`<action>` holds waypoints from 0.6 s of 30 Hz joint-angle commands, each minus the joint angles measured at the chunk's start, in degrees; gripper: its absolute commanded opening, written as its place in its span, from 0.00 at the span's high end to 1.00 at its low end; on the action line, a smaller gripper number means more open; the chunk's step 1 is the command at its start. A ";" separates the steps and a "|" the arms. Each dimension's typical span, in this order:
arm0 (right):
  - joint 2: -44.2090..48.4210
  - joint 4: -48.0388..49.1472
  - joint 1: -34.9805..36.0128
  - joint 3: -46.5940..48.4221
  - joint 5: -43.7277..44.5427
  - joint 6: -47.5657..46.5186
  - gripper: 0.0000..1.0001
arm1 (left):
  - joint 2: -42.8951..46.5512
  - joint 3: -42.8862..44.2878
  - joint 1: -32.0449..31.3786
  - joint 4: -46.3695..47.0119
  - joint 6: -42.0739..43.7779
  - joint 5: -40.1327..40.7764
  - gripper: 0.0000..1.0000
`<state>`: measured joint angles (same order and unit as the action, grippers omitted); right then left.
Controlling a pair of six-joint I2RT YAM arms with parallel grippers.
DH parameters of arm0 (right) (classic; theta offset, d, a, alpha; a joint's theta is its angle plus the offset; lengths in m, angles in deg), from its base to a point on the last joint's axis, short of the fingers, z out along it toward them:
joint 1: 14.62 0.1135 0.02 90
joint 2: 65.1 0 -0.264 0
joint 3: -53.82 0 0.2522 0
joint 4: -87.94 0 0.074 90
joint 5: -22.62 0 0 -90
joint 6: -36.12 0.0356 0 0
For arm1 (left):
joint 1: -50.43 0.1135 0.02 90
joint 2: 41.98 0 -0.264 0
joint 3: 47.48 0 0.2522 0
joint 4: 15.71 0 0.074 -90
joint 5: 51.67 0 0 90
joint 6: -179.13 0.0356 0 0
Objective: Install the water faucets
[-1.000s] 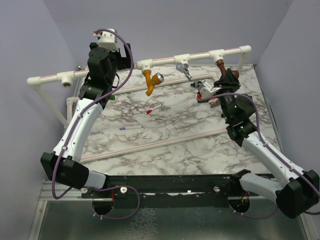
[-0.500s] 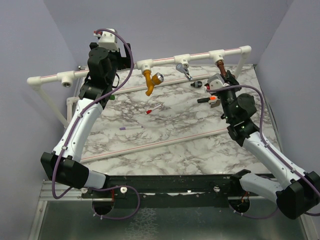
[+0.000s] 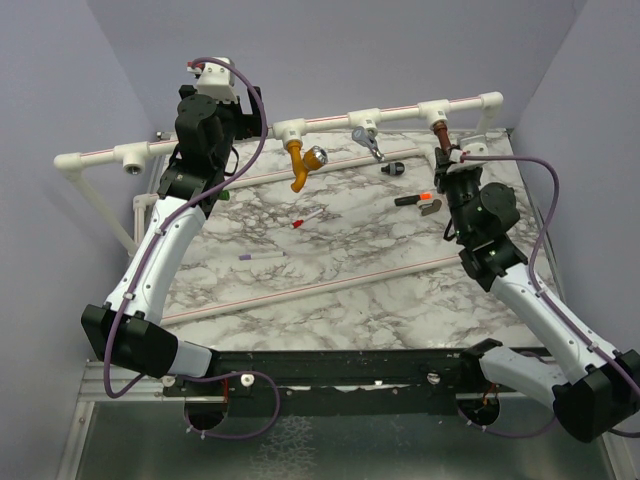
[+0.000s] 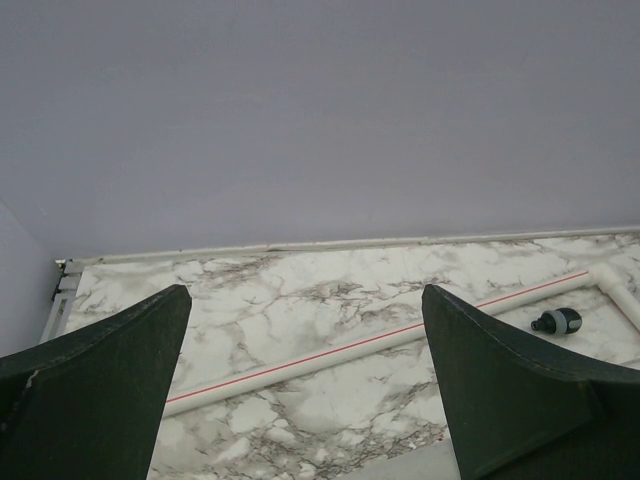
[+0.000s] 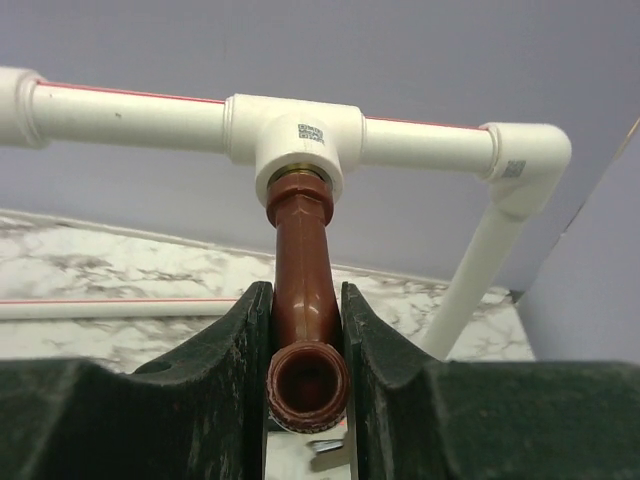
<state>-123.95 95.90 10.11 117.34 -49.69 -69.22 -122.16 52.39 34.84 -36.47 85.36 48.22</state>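
Top external: 3 faucets [image 3: 300,165] fitted; R end effector [image 5: 303,335] clamps brown faucet [image 5: 302,250], L end effector [image 4: 303,295] released.

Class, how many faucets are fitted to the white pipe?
3: mustard-orange faucet left, silver-grey faucet middle, brown faucet right, in the right gripper. The left arm may hide another.

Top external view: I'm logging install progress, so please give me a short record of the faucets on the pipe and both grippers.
brown faucet: threaded end in the right-end tee socket, spout toward the wrist camera
right gripper: shut on the brown faucet
orange faucet: hangs from a tee on the white pipe
silver faucet: hangs from the next tee to the right
far-left tee socket: empty
left gripper: fingers wide apart, nothing between
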 commanded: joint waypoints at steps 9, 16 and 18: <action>4.15 -5.49 0.05 1.92 6.56 38.30 0.99 | -2.31 -2.45 0.39 -7.67 -0.98 0.04 0.01; 4.60 -8.13 0.05 1.80 7.18 56.19 0.99 | -2.26 -2.48 0.39 -7.66 -1.06 0.04 0.01; 4.90 -8.30 0.05 1.61 7.39 61.41 0.99 | -2.18 -2.44 0.39 -7.61 -1.07 0.04 0.01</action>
<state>-121.52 89.73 9.92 118.24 -44.05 -24.28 -121.90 52.39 34.84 -36.91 85.34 48.24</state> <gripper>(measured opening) 0.326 0.990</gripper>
